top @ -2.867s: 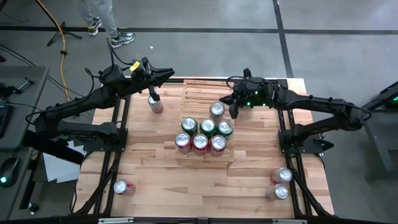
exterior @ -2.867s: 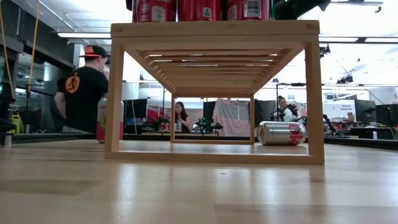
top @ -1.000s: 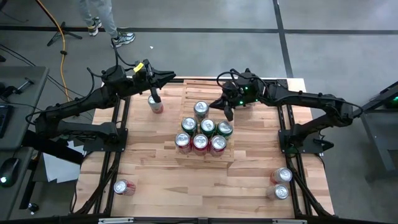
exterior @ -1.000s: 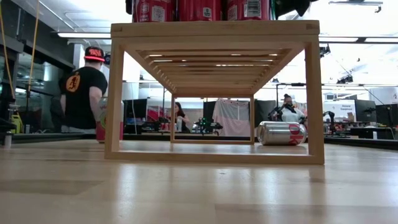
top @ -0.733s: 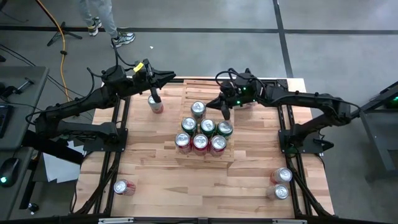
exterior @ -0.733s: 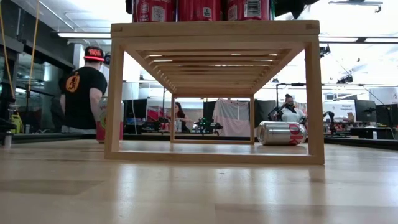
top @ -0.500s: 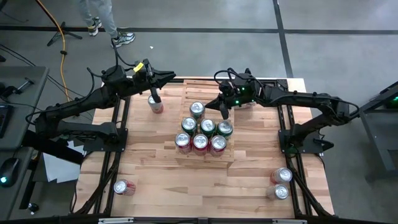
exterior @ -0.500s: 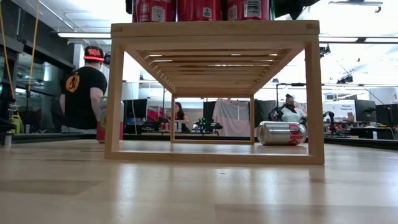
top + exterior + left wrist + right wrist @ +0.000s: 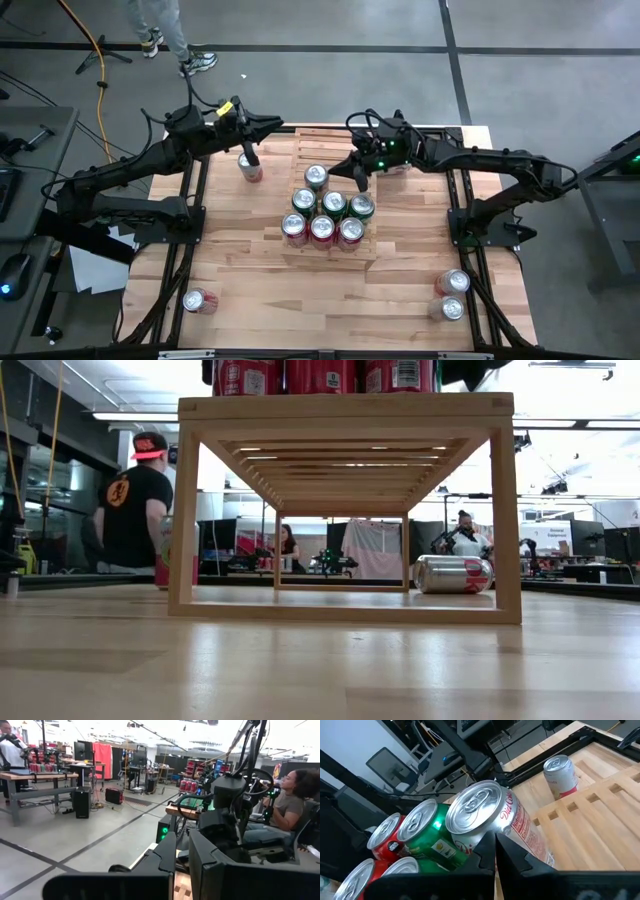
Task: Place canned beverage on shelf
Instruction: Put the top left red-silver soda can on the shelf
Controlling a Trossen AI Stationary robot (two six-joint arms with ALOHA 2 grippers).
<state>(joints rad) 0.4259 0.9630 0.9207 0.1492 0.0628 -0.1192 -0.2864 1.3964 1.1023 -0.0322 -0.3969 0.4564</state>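
On the shelf [image 9: 305, 150] we count seven upright cans: six packed at its front and a silver-topped can [image 9: 316, 177] just behind them. Our right gripper [image 9: 361, 183], fingers closed and holding nothing, hangs beside that can. Our left gripper [image 9: 247, 153], likewise closed and empty, hovers over a can [image 9: 250, 167] left of the shelf. Four stray cans [image 9: 451, 282] [image 9: 200, 300] [image 9: 451, 308] remain.
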